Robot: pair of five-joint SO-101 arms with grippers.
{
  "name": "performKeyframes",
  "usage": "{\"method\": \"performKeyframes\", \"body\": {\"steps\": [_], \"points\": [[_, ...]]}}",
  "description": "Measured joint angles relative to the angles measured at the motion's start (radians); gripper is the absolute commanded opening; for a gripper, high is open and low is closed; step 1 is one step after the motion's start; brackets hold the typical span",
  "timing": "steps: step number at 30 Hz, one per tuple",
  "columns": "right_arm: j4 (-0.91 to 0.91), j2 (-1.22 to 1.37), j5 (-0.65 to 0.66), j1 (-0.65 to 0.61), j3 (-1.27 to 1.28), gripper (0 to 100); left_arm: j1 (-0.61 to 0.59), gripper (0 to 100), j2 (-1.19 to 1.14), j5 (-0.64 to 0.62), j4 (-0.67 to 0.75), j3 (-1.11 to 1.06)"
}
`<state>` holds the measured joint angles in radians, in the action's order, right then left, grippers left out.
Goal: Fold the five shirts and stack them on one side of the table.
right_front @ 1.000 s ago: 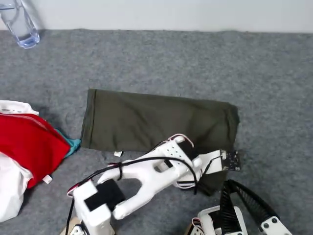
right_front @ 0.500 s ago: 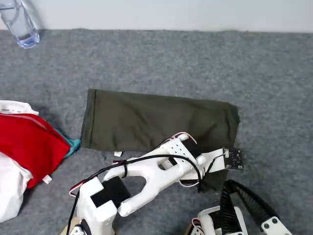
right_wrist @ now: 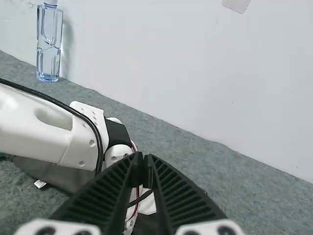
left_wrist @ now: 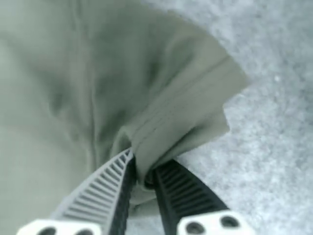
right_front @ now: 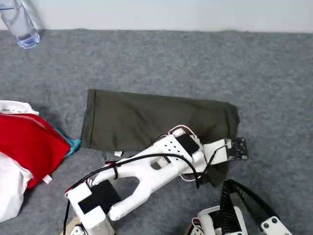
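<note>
An olive green shirt [right_front: 146,120] lies folded into a long strip across the middle of the grey table. My left gripper [left_wrist: 142,178] is shut on a bunched hem at the shirt's [left_wrist: 73,88] near right corner; in the high view the white left arm [right_front: 156,169] stretches from the front edge to that corner. My right gripper [right_wrist: 144,169] is shut with nothing in it, held up at the front right of the table, where its black ribbed fingers show. A pile of other shirts, red [right_front: 29,142], white [right_front: 10,188] and teal [right_front: 72,143], lies at the left edge.
A clear water bottle [right_front: 19,24] stands at the far left corner against the white wall; the bottle [right_wrist: 49,41] also appears in the right wrist view. Bare grey carpet [right_front: 195,63] stretches behind and to the right of the green shirt.
My left arm has swung slightly right and away from the front edge, and its gripper has closed on the corner of the green shirt. The right arm has stayed still.
</note>
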<state>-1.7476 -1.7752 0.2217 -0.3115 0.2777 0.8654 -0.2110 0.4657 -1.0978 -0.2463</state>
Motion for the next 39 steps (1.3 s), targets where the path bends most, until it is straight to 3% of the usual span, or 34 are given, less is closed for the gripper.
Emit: {"method": "performKeyframes", "body": {"steps": [13, 19, 25, 32, 39], "points": [[0.000, 0.000, 0.000, 0.000, 0.000, 0.9, -0.135, 2, 0.000, -0.032, 0.176, 0.000], [0.000, 0.000, 0.000, 0.000, 0.000, 0.9, -0.184, 24, 0.000, -0.101, 0.238, 0.000], [0.000, 0.000, 0.000, 0.000, 0.000, 0.9, -0.218, 25, -0.081, -0.209, 0.284, 0.064], [0.000, 0.000, 0.000, 0.000, 0.000, 0.9, -0.278, 24, -0.324, -0.221, 0.239, 0.313], [0.000, 0.000, 0.000, 0.000, 0.000, 0.9, -0.345, 24, -0.529, -0.242, 0.025, 0.689]]}}
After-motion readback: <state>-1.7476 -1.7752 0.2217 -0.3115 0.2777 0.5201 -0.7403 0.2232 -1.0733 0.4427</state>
